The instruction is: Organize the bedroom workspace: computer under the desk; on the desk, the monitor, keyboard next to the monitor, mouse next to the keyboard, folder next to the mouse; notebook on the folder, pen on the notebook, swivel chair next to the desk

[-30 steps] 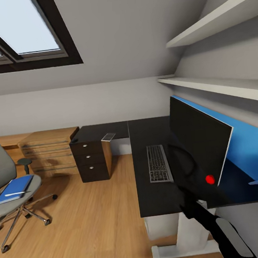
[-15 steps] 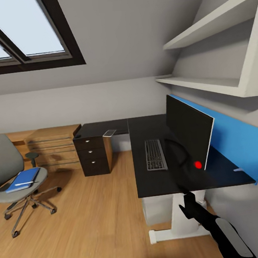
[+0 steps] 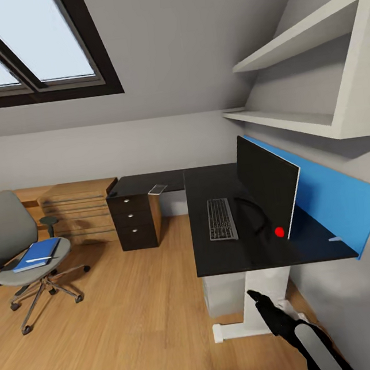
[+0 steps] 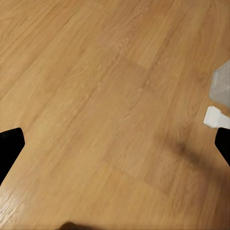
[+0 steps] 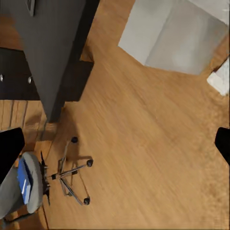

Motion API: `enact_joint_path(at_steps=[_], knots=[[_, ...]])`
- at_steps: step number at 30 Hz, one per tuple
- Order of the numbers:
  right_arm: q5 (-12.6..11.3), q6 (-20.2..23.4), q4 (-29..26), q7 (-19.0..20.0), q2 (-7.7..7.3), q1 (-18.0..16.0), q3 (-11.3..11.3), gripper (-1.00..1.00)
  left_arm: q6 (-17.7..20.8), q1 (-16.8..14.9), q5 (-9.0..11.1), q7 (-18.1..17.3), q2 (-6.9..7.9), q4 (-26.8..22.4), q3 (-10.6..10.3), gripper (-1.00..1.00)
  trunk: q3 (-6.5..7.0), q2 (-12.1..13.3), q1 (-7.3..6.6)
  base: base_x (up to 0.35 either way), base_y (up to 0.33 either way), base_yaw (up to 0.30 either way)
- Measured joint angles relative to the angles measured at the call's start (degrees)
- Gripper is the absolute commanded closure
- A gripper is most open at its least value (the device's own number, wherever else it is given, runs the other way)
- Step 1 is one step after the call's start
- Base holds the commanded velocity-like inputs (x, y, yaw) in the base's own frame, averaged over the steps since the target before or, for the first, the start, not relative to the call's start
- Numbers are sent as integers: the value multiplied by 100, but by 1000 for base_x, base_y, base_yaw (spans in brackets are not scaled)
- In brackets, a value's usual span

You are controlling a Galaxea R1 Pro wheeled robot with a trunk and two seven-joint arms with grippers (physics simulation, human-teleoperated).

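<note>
Computer (image 3: 222,296) mostly hidden under desk (image 3: 218,265); swivel chair (image 3: 6,236) cropped by edge.

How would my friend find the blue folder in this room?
Look under the slanted window for the grey swivel chair on the wooden floor. The folder lies flat on its seat. It is bright blue, with a thin white pen on top.

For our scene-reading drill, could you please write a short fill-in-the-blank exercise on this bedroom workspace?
1. The keyboard lies on the ____, in front of the monitor.
2. The blue folder rests on the seat of the ____.
3. A thin white ____ lies on top of the folder.
4. The floor is made of ____.

Missing words: desk; swivel chair; pen; wood
</note>
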Motion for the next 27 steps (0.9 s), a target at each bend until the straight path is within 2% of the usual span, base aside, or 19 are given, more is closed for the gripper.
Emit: enact_joint_path(at_steps=[1,2,3,4,6,7,10,11,13,16,17,20,27], knots=[[267,-90,132,1,3,-1,11,-100,0,0,0,0,-2,-1,-2,-100,18,40,-22,-1,0,0],[1272,-670,605,-6,31,2,37,-100,3,0,3,2,-6,-1,-10,-100,35,80,-44,0,0,0],[1552,-886,777,-7,40,0,41,-100,4,0,5,3,-6,0,-12,-100,54,120,-66,0,0,0],[2011,-1332,1076,-14,57,0,46,-100,6,0,9,5,-7,1,-16,-100,72,160,-88,0,0,0],[2458,-1832,1434,-23,81,-1,47,-100,12,0,18,9,-9,5,-23,-100,108,240,-132,0,0,0],[2804,-2380,1819,-35,107,1,43,-100,22,0,31,15,-20,32,-25,-100,125,281,-154,0,0,0],[3152,-3296,2473,-48,148,0,49,-100,32,0,35,16,-76,207,-19,-100,179,401,-220,0,0,0],[3399,-4548,3221,-45,253,0,75,-100,34,4,25,10,-285,652,11,-100,197,441,-242,0,0,0],[3462,-5110,3728,-24,336,1,87,-100,32,9,10,5,-419,969,22,-100,233,521,-286,0,0,0],[3630,-5471,3943,-1,394,0,142,-100,32,-19,3,-1,-529,1393,30,-100,288,642,-352,0,0,0],[3817,-5592,4017,12,405,0,233,-100,32,-94,3,-4,-568,1646,34,-100,306,682,-374,0,0,0],[4061,-5676,4088,22,404,0,346,-100,39,-261,9,-13,-619,2004,38,-100,360,802,-439,0,0,0],[4190,-5705,4267,31,423,0,420,-100,41,-462,-14,-28,-650,2406,43,-100,486,1083,-593,0,0,0]])
